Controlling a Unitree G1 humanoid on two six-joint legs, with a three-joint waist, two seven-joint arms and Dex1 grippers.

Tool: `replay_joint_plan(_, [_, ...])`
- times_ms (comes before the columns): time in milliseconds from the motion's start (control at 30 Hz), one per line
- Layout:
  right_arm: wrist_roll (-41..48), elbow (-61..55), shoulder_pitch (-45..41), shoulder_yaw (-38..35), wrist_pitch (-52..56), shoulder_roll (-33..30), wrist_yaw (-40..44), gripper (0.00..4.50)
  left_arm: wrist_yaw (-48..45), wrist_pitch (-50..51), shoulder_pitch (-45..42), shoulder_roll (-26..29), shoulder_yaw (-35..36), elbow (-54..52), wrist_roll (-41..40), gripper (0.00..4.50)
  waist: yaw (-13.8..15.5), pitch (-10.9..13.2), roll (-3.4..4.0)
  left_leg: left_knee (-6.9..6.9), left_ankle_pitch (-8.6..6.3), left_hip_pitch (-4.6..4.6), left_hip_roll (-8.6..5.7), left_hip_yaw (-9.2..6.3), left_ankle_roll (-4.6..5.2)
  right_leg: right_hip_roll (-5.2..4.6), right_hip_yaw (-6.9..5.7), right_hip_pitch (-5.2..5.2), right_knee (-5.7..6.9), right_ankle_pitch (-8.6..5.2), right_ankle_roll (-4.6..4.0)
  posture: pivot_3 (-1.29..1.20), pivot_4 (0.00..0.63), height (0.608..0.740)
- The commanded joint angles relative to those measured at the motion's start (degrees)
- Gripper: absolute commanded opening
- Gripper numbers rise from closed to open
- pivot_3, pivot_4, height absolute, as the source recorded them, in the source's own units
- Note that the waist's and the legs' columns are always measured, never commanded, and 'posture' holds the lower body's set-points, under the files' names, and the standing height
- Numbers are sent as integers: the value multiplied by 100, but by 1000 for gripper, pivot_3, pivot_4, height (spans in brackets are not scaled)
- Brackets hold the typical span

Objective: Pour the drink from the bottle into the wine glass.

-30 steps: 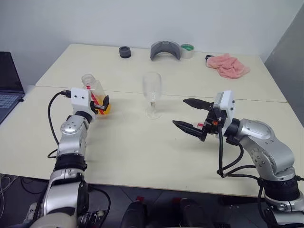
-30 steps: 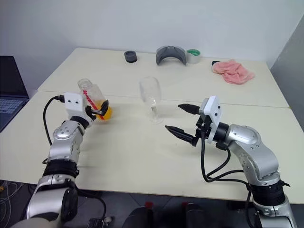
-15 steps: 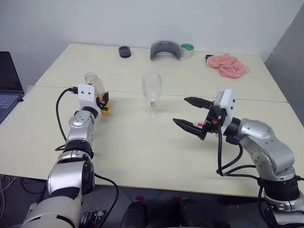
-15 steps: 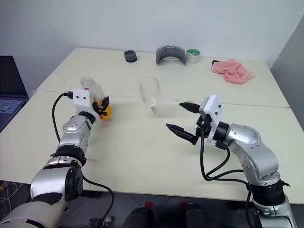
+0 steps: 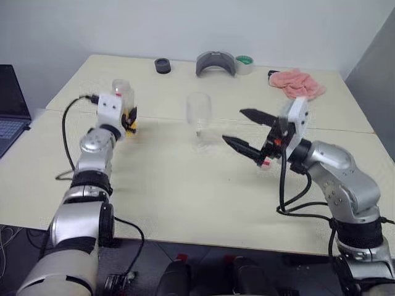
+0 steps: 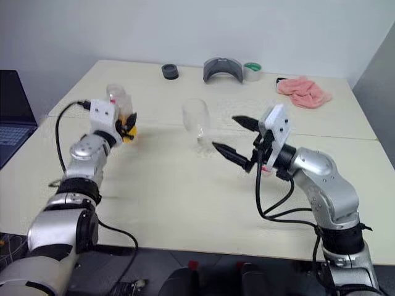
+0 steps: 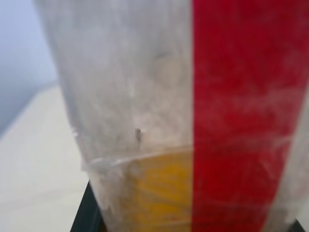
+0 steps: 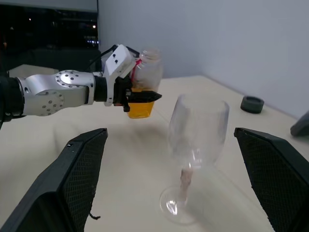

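Observation:
My left gripper [image 5: 129,118] is shut on the bottle [image 5: 121,94], a small clear one with a red strip on its label [image 7: 241,96]. It holds the bottle upright a little above the table, at the left. The orange drink [image 8: 140,109] fills the bottle's lower part. The clear stemmed wine glass [image 5: 199,118] stands on the table's middle, right of the bottle and apart from it. My right gripper [image 5: 233,126] hovers open just right of the glass, its fingers [image 8: 79,179] pointing at the glass without touching it.
A pink cloth [image 5: 297,83] lies at the back right. A green tape roll [image 5: 245,62], a grey curved piece [image 5: 215,63] and a black ring [image 5: 163,65] sit along the far edge. A laptop [image 5: 12,105] stands off the table's left side.
My left gripper closed on the bottle and raised it off the table. My right gripper rose a little and came closer to the glass, still open.

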Motion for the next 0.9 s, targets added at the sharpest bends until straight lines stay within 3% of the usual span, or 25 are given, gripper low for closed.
replay_joint_plan(33, [118,-5,-245,-137,-5,147,-190,4500,-357,-324,-532,119,-391,-242,366,1633,3,0,0,-1,0,-2,-1,3,-1,-1,0,0,-4,0,0,0,150,740])
replay_joint_plan(400, [-87,224,-255,-29,-281,466,-330,4500,-586,-998,-1488,117,-1347,261,1344,1633,-33,0,0,11,9,-55,-1,15,-14,1,18,-86,46,0,-1,0,150,740])
replay_joint_plan(900, [-132,-23,766,-226,-767,155,-21,4500,-304,-1933,-2223,364,-2195,778,2499,1633,-34,0,-1,22,2,-77,-4,20,-1,2,24,-111,68,0,-1,0,150,740])
